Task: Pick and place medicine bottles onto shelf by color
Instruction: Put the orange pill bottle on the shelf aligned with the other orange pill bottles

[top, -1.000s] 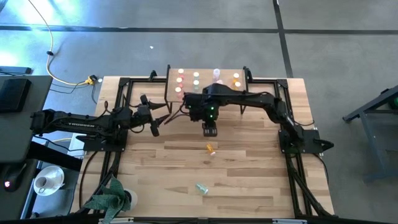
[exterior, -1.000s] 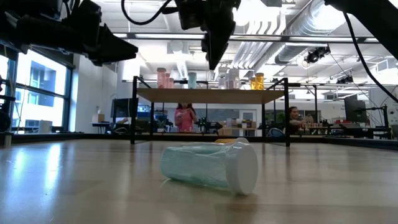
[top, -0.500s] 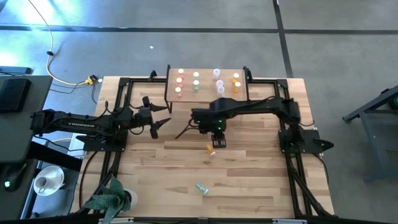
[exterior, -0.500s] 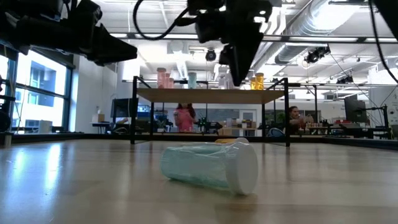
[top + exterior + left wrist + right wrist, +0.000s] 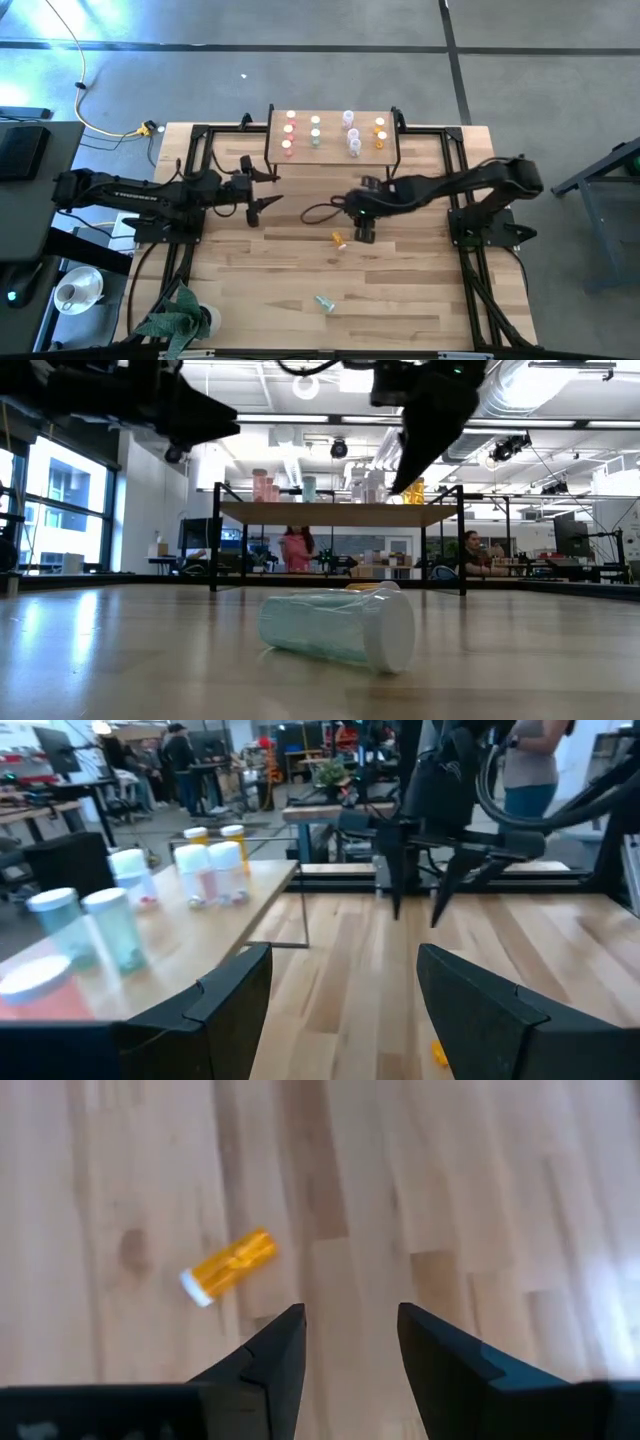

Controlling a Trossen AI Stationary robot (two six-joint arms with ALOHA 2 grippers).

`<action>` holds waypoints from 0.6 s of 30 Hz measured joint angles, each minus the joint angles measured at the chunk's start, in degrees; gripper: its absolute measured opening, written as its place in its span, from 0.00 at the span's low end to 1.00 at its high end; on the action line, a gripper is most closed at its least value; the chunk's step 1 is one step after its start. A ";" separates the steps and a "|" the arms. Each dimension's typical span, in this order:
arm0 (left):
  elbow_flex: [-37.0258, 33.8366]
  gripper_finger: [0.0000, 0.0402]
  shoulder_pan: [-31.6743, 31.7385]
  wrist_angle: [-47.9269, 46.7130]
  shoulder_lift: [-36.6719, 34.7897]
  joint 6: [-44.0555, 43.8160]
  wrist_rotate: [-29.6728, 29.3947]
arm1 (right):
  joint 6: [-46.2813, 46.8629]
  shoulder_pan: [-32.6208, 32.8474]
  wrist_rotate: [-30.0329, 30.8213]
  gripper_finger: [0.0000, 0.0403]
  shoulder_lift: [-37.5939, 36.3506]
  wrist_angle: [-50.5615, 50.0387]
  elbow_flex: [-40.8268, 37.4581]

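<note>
Writing that can be read is scarce: only pale lettering along the left arm (image 5: 120, 196), too small to make out. No label shows on any bottle.

The table (image 5: 400, 290) is light plank wood with a black frame round it, standing on a grey floor; a yellow cable (image 5: 100, 125) runs across the floor beyond it and a green plant (image 5: 175, 315) sits at its near left corner. The low view looks into a big room with ducts overhead, desks, and people (image 5: 297, 548) far behind.

The shelf (image 5: 330, 150) stands at the table's far edge with pink, green, clear and orange bottles (image 5: 352, 140) upright on it in small groups. An orange bottle (image 5: 339, 240) lies on its side mid-table, and a pale green bottle (image 5: 325, 302) lies nearer the front edge.

The right gripper (image 5: 365, 233) hangs just beside the orange bottle, fingers apart with nothing between them. The left gripper (image 5: 265, 186) is moving near the shelf's left end, spread wide and empty.

In the low view the orange bottle is almost wholly hidden behind the green one, and both arms are cut off at the top.
</note>
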 joint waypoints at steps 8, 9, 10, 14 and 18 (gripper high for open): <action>7.13 0.60 -2.73 0.00 12.09 3.90 -0.03 | 7.48 3.34 12.65 0.37 -9.62 6.99 -11.52; 8.02 0.60 -3.05 -0.15 13.59 4.47 -0.05 | 8.44 3.67 13.83 0.37 -10.72 7.16 -12.41; 9.06 0.60 -3.42 -0.42 15.17 4.93 -0.03 | 9.46 3.97 15.12 0.37 -11.80 7.19 -13.27; 13.40 0.60 -4.88 -1.92 21.17 6.69 -0.05 | 12.74 4.87 19.36 0.37 -15.25 7.64 -16.08; 19.05 0.60 -6.40 -7.49 26.82 9.56 -0.05 | 14.36 5.62 21.47 0.37 -17.18 9.42 -18.19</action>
